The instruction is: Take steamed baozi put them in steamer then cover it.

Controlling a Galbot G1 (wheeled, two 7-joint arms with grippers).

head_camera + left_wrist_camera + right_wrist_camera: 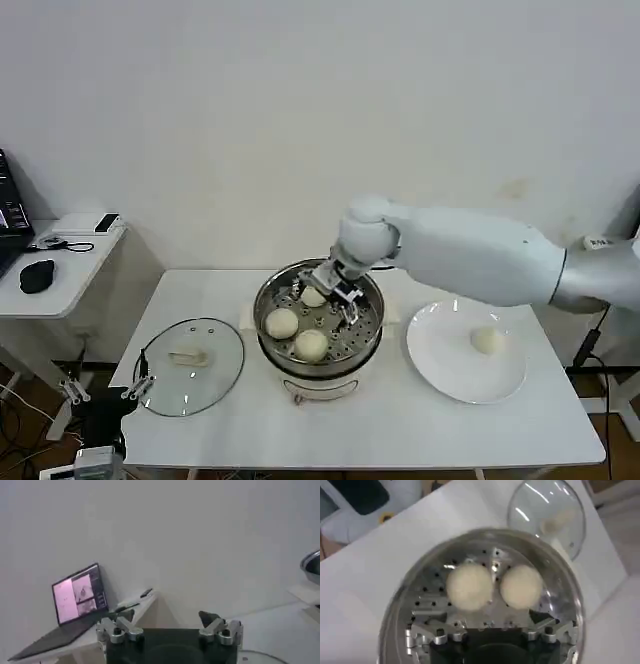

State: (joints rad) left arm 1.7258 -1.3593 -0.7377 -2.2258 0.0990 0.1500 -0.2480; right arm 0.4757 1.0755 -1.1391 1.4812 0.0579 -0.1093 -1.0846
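The steamer (268, 300) stands mid-table, a steel pot with a perforated tray (427, 592). Three steamed baozi lie in it: one at the left (283, 322), one at the front (311, 344), one at the back (313, 297). Two of them (469, 586) (521, 586) show in the right wrist view. My right gripper (338, 290) (480, 617) hangs open low over the tray, right beside the back bun, with nothing between its fingers. A fourth baozi (487, 340) rests on the white plate (440, 365). The cover (190, 365) (547, 515) lies flat on the table left of the steamer. My left gripper (105, 388) (166, 619) waits open off the table's front left corner.
A side table (60, 265) with a laptop (75, 600), a mouse (37, 275) and small devices stands at the left. A white wall lies behind the table. Bare tabletop runs along the front edge.
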